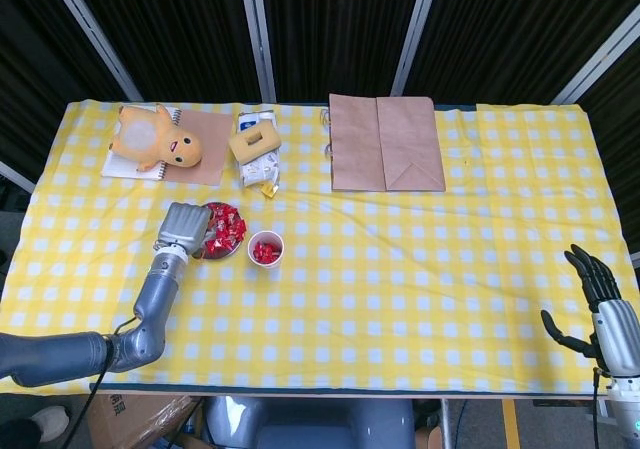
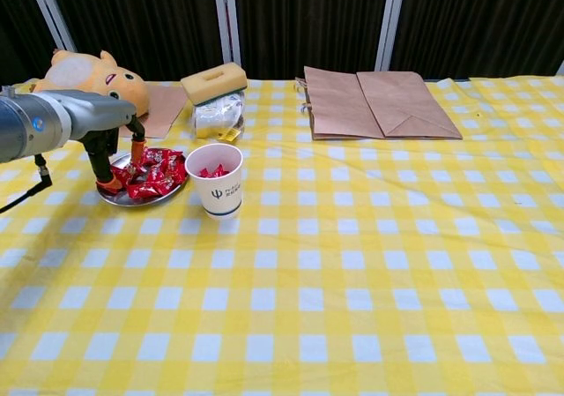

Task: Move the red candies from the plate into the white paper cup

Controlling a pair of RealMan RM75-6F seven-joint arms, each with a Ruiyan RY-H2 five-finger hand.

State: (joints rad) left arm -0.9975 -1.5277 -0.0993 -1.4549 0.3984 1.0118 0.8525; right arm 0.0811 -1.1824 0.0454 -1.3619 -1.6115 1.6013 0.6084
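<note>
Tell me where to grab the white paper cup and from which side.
Grip the white paper cup around its side wall, below the rim, coming from its right. It stands upright with candies inside, so a side grip probably keeps it level. The plate and the left hand crowd its left; the checkered cloth to its right is bare.

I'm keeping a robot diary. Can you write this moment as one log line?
left hand: fingertips down at candies on plate | cup: some candies inside | right hand: idle, open
</note>
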